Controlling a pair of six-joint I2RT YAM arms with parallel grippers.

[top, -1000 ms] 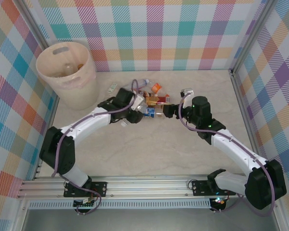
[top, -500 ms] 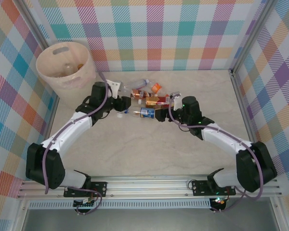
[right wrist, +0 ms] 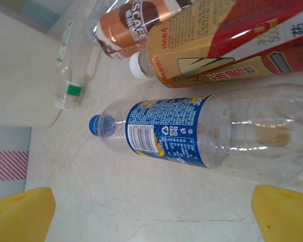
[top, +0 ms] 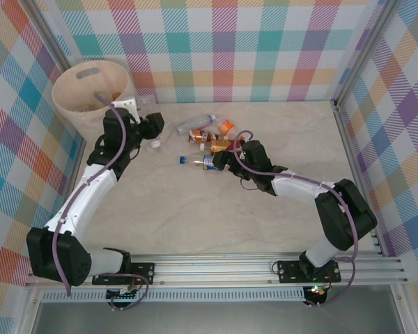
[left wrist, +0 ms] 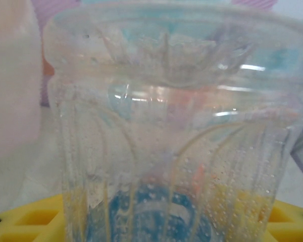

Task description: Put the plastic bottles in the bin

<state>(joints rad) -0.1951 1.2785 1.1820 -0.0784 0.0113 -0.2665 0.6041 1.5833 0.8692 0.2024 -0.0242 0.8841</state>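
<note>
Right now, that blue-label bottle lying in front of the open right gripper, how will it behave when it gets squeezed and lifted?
The blue-label bottle looks empty, so probably very light. Its clear thin wall will likely dent under a squeeze. It lies on its round side on the smooth table, so a nudge may roll it.

The left gripper [top: 152, 131], arm stretched forward, grips a clear bottle [left wrist: 166, 141] between its jaws. The right gripper [top: 217, 161] has its jaws wide apart.

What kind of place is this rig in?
Likely a lab data-collection cell: plaid walls on aluminium framing, robot arms bolted to a rail, plastic bottles and bin staged on a tabletop.
</note>
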